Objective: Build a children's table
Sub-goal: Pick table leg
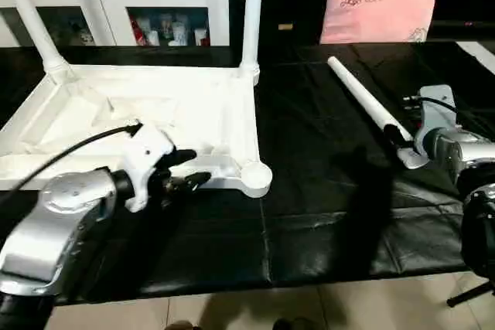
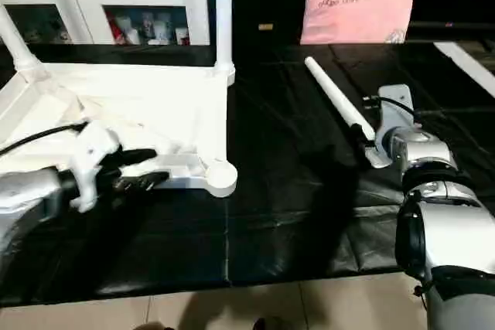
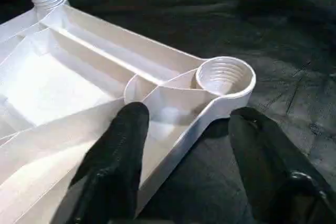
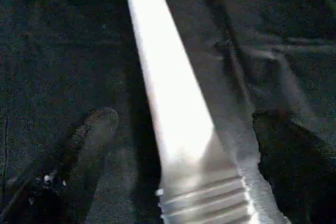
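Surface: black cloth-covered table (image 1: 325, 214)
Left gripper (image 3: 184, 129): spread, straddling white ribbed plastic tabletop (image 1: 193, 106) rim
Right gripper (image 4: 181, 124): spread around loose white tapered tubular leg (image 1: 360, 90)

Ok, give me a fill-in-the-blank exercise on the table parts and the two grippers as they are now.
1. The tabletop lies with its ribbed underside facing ____.
2. ____ legs already stand upright in its far corner sockets.
3. The loose leg lies on the black cloth between the open jaws of the ____ gripper.
4. The near corner socket in front of the left gripper is ____.

Missing words: up; two; right; empty
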Available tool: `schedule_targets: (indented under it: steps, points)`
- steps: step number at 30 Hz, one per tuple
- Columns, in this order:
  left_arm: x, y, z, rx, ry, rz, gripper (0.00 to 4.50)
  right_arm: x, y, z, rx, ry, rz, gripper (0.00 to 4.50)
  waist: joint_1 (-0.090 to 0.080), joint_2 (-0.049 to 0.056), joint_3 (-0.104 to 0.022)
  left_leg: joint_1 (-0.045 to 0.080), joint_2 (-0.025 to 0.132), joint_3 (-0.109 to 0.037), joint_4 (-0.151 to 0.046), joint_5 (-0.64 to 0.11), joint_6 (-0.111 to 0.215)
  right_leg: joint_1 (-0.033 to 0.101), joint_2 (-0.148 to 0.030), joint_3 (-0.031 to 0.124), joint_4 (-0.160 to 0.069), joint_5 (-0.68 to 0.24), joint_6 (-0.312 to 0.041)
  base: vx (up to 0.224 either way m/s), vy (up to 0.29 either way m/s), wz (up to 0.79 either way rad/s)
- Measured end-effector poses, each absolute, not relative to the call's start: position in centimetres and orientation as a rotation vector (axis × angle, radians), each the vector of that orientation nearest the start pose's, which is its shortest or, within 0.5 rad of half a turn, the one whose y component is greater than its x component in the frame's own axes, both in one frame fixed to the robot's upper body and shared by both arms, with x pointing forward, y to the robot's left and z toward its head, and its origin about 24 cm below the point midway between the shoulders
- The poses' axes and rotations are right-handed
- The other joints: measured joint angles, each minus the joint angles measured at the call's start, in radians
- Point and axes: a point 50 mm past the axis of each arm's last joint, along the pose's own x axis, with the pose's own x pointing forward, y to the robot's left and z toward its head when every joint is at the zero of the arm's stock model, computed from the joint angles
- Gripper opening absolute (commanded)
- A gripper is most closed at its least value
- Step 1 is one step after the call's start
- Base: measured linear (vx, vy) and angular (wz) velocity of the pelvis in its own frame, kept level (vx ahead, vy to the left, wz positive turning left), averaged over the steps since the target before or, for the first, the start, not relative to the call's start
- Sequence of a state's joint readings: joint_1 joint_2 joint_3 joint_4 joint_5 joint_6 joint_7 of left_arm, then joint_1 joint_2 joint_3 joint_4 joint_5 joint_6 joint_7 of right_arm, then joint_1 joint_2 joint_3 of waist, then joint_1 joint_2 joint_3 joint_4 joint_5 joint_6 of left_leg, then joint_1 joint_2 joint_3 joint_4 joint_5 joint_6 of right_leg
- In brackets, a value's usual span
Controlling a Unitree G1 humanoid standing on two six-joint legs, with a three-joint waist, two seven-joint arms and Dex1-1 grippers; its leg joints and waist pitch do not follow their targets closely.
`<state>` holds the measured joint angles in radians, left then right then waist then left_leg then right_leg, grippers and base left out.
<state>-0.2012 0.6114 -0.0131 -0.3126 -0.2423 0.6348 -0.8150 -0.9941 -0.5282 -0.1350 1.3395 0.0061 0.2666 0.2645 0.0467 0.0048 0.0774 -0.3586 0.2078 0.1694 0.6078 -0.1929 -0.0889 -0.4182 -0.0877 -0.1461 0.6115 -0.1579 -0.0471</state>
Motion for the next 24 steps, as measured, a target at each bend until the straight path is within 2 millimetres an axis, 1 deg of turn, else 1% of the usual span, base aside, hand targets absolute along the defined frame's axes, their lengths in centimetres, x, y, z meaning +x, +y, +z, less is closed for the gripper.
schedule_targets:
  steps: [2, 4, 5, 6, 11, 14, 15, 16, 19, 20, 21, 24]
  points:
    - [25.9, 19.0, 12.1, 0.32, 0.308, -0.839, 3.27, 37.2, -28.9, 8.7, -0.116, 0.572, -0.1, 4.5, 0.002, 0.005, 0.003, 0.0, 0.0, 0.0, 0.0, 0.0, 0.0, 0.0, 0.0, 0.0, 0.0, 0.0, 0.0, 0.0, 0.0, 0.0]
    - [25.9, 19.0, 12.0, 0.32, 0.318, -0.839, 3.47, 37.1, -28.9, 8.6, -0.11, 0.587, -0.098, 4.5, 0.005, 0.008, 0.006, 0.0, 0.0, 0.0, 0.0, 0.0, 0.0, -0.001, 0.0, -0.001, 0.0, 0.0, 0.0, 0.0, 0.0, 0.0]
    - [25.9, 19.1, 12.0, 0.322, 0.323, -0.839, 3.47, 37.0, -28.8, 8.4, -0.105, 0.6, -0.093, 4.5, 0.005, 0.009, 0.006, 0.0, 0.0, 0.0, -0.001, 0.0, 0.0, -0.001, 0.0, 0.0, 0.0, 0.0, 0.0, 0.0, 0.0, 0.0]
    - [25.8, 19.2, 12.0, 0.324, 0.326, -0.838, 3.62, 36.9, -28.8, 8.3, -0.101, 0.611, -0.089, 4.5, 0.005, 0.01, 0.007, -0.001, 0.0, 0.0, -0.001, 0.0, 0.0, -0.001, 0.0, -0.001, 0.0, 0.0, 0.0, 0.0, 0.0, 0.0]
    - [25.6, 19.0, 12.3, 0.332, 0.326, -0.85, 4.05, 36.6, -28.6, 7.8, -0.089, 0.674, -0.058, 4.5, 0.006, 0.009, 0.007, -0.003, 0.0, 0.0, -0.001, 0.0, 0.0, -0.001, 0.0, -0.001, -0.001, 0.0, 0.0, 0.0, 0.0, 0.0]
    - [25.5, 19.1, 12.3, 0.329, 0.337, -0.858, 4.26, 36.3, -28.4, 7.2, -0.064, 0.722, -0.045, 4.5, 0.007, 0.009, 0.008, -0.003, 0.0, 0.0, 0.0, 0.0, 0.0, -0.001, 0.0, -0.001, -0.001, 0.0, 0.0, 0.0, 0.0, 0.0]
    - [25.5, 19.2, 12.3, 0.33, 0.344, -0.864, 4.26, 36.2, -28.3, 7.0, -0.056, 0.736, -0.04, 4.5, 0.006, 0.009, 0.008, -0.003, 0.0, 0.0, 0.0, 0.0, 0.0, -0.001, 0.0, -0.001, -0.001, 0.0, 0.0, 0.0, 0.0, 0.0]
    - [25.4, 19.2, 12.3, 0.33, 0.35, -0.872, 4.47, 36.1, -28.2, 6.9, -0.045, 0.749, -0.034, 4.5, 0.007, 0.009, 0.008, -0.003, 0.0, 0.0, 0.0, 0.0, 0.0, -0.001, 0.0, -0.001, -0.001, 0.0, 0.0, 0.0, 0.0, 0.0]
    - [25.3, 19.1, 12.3, 0.332, 0.352, -0.887, 4.47, 36.0, -27.9, 6.7, -0.03, 0.771, -0.015, 4.5, 0.009, 0.007, 0.007, -0.003, 0.0, 0.0, 0.0, 0.0, 0.0, -0.001, 0.0, -0.001, 0.0, 0.0, 0.0, 0.0, 0.0, 0.0]
    - [25.2, 19.1, 12.3, 0.333, 0.356, -0.894, 4.5, 36.0, -27.7, 6.6, -0.026, 0.777, -0.005, 4.33, 0.009, 0.007, 0.007, -0.003, 0.0, 0.0, 0.0, 0.0, 0.0, -0.001, 0.0, -0.001, 0.0, 0.0, 0.0, 0.0, 0.0, 0.0]
    - [25.1, 19.1, 12.3, 0.334, 0.363, -0.904, 4.5, 36.0, -27.5, 6.5, -0.024, 0.785, 0.002, 4.33, 0.009, 0.006, 0.007, -0.003, 0.0, 0.0, 0.0, 0.0, 0.0, -0.001, 0.0, -0.001, 0.0, 0.0, 0.0, 0.0, 0.0, 0.0]
    - [24.8, 19.0, 12.0, 0.33, 0.383, -0.931, 4.5, 36.1, -27.2, 6.3, -0.027, 0.791, 0.01, 4.05, 0.01, 0.002, 0.005, -0.003, 0.001, 0.0, 0.0, 0.0, 0.0, -0.001, 0.0, -0.001, 0.0, 0.0, 0.0, 0.0, 0.0, 0.0]
